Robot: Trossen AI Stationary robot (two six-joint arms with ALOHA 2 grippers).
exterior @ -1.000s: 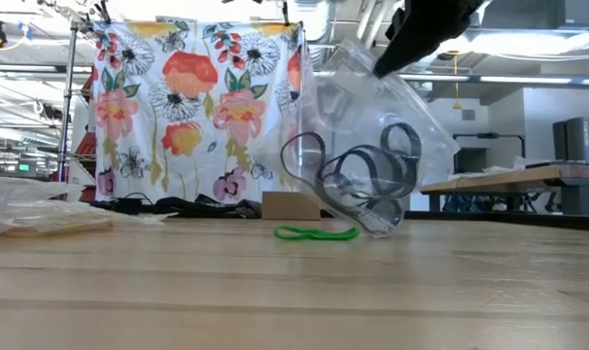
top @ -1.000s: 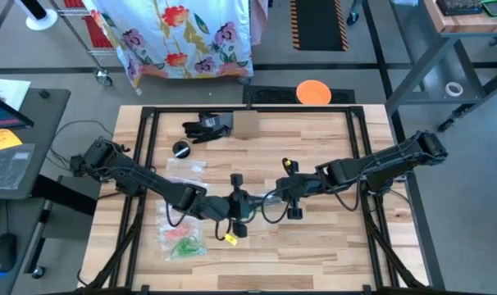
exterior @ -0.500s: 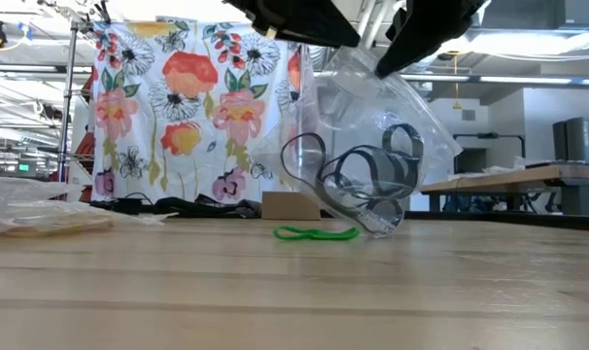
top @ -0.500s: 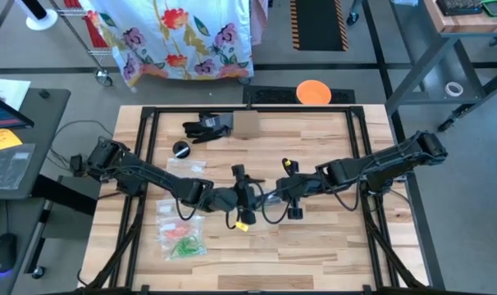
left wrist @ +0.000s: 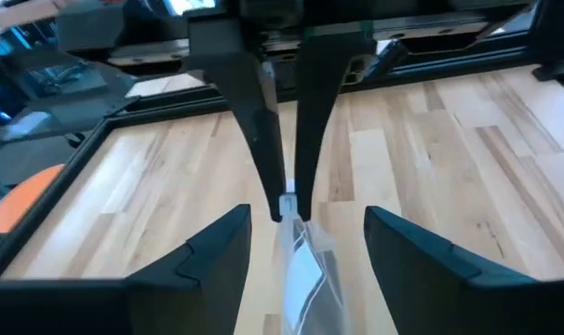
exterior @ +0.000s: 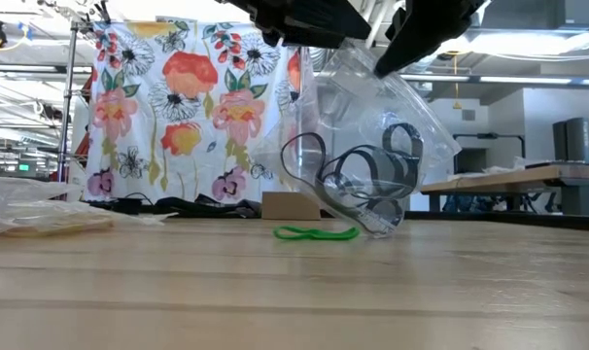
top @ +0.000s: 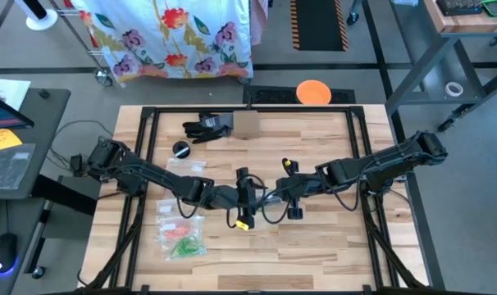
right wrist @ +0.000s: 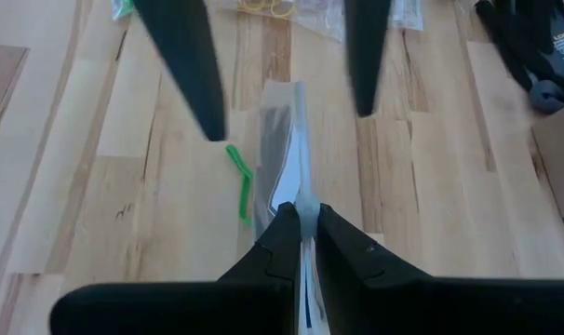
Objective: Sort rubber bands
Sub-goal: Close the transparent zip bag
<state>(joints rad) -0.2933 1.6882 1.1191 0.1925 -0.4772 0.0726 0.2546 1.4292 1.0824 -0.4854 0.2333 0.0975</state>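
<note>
On the pale wooden table (top: pixel 330 238), the right gripper (right wrist: pixel 302 220) pinches the top edge of a clear zip bag (exterior: pixel 372 146) of dark rubber bands (exterior: pixel 367 180), hanging mid-table. The left gripper (left wrist: pixel 305 237) hovers beside it, fingers half open. A green rubber band (exterior: pixel 316 232) lies loose below; a floral cloth (exterior: pixel 192 107) hangs behind.

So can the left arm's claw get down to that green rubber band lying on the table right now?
Probably yes. The left claw hangs open above the thin green rubber band, which lies bare on the wood beside the clear plastic bag pinched in the right claw.
</note>
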